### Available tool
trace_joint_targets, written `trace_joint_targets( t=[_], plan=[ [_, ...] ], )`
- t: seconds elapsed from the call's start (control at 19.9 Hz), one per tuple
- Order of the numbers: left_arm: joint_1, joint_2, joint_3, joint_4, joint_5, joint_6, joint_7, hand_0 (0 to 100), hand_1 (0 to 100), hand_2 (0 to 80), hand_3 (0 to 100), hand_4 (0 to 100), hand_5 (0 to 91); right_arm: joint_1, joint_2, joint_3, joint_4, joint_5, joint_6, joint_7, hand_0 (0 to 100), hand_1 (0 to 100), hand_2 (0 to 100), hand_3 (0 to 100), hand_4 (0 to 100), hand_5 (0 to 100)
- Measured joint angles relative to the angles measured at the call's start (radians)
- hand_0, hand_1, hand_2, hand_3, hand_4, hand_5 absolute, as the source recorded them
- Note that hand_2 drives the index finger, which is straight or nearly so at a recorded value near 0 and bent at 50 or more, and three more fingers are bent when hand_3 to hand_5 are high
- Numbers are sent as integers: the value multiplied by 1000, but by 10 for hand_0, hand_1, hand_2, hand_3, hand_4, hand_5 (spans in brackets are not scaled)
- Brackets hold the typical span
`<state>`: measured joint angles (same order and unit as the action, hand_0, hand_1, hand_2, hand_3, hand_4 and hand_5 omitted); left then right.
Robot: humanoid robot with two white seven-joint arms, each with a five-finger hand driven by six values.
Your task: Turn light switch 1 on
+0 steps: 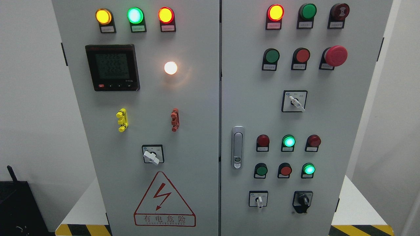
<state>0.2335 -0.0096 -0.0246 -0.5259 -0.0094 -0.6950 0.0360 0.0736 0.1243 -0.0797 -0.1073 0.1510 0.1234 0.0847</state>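
Observation:
A grey electrical cabinet [197,131] with two doors fills the head view. On the left door a white rotary switch [151,156] sits above a red lightning warning triangle [164,200], its knob pointing down to the right. The right door carries three more rotary switches: a white one [296,103] mid-height, a small white one [259,200] at the bottom and a black one [302,200] beside it. I cannot tell which is switch 1. A white lamp [170,68] glows on the left door. Neither hand is in view.
Lit yellow, green and red lamps line the top left, above a digital meter [112,67]. Push buttons and a red mushroom stop button [335,55] sit on the right door, with a silver door handle [237,147]. Yellow and black floor tape marks the base.

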Motion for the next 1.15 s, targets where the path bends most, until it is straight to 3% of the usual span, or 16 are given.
trace_joint_targets(
  t=[0.1,0.15,0.3,0.45,0.75,1.15],
  plan=[
    [-28,2,-14,124,3,93,-13,0,85,0,135,220,0,0,0,0,0,0,0,0,303,0,0,0,0,0],
    [-39,2,-22,177,4,146,-16,0,83,0,41,140,0,0,0,0,0,0,0,0,303,0,0,0,0,0],
    [-61,3,-46,305,6,314,-38,0,74,0,0,23,0,0,0,0,0,0,0,0,303,0,0,0,0,0],
    [-75,-10,-66,407,4,413,-51,0,37,0,0,0,0,0,0,0,0,0,0,0,303,0,0,0,0,0],
    [-89,-37,-94,512,-18,467,-57,0,0,0,0,0,0,0,0,0,0,0,0,0,303,0,0,0,0,0],
    [-97,-55,-107,546,17,485,-59,0,0,0,0,0,0,0,0,0,0,0,0,0,303,0,0,0,0,0]
  ],
)
